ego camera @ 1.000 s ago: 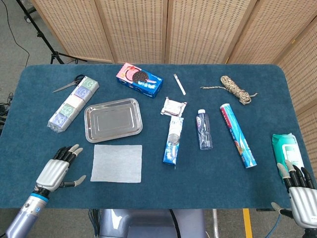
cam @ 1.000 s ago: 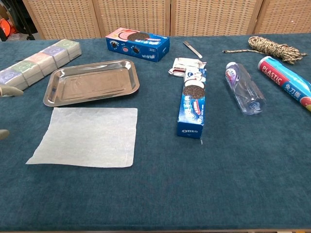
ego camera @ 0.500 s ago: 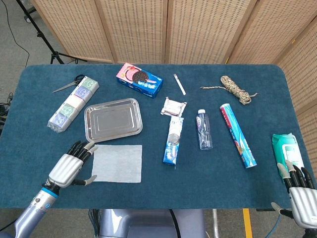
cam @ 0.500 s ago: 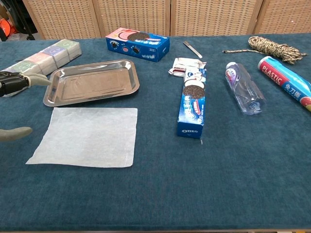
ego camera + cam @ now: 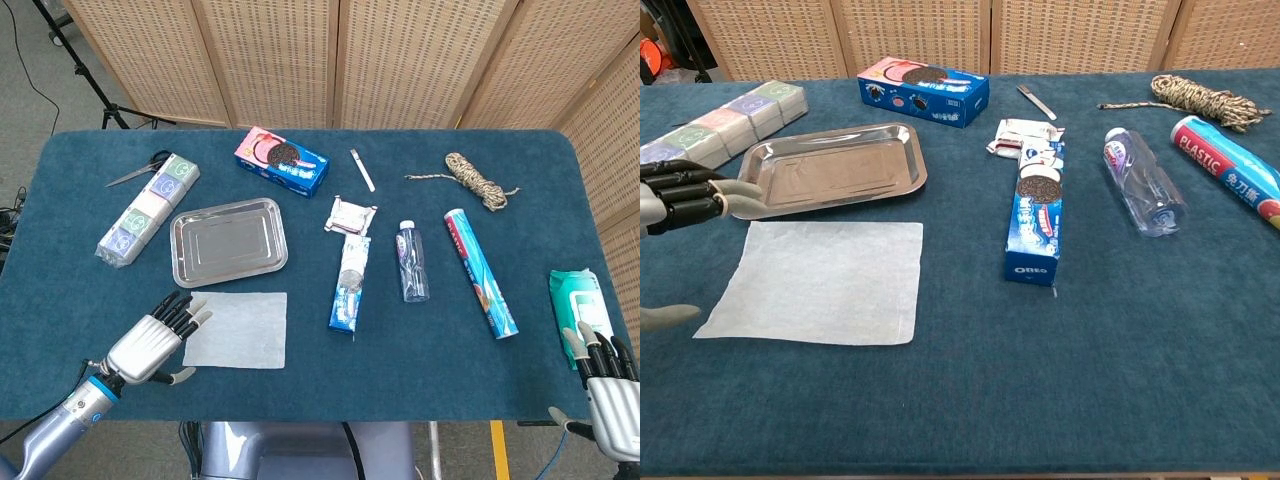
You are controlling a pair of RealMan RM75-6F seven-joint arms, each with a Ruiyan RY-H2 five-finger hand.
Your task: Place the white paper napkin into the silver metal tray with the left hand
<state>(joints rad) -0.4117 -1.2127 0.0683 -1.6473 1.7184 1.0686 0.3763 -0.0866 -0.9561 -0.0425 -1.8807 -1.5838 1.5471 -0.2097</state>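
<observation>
The white paper napkin (image 5: 238, 328) (image 5: 824, 281) lies flat on the blue cloth just in front of the silver metal tray (image 5: 228, 240) (image 5: 830, 168), which holds nothing. My left hand (image 5: 156, 340) (image 5: 685, 198) hovers at the napkin's left edge, fingers spread over its far-left corner, thumb low beside it, holding nothing. My right hand (image 5: 603, 380) hovers at the table's front right corner, fingers apart, beside a green wipes pack (image 5: 580, 300).
A row of packaged cubes (image 5: 148, 208) and scissors (image 5: 140, 168) lie left of the tray. Behind it is an Oreo box (image 5: 282, 160). To the right lie an Oreo sleeve (image 5: 349, 284), a small wrapper (image 5: 351, 215), a bottle (image 5: 412, 261), a plastic-wrap roll (image 5: 480, 272) and rope (image 5: 474, 178).
My left hand has moved right and slightly forward, from clear of the napkin to over its left edge. The napkin and the right hand have not moved.
</observation>
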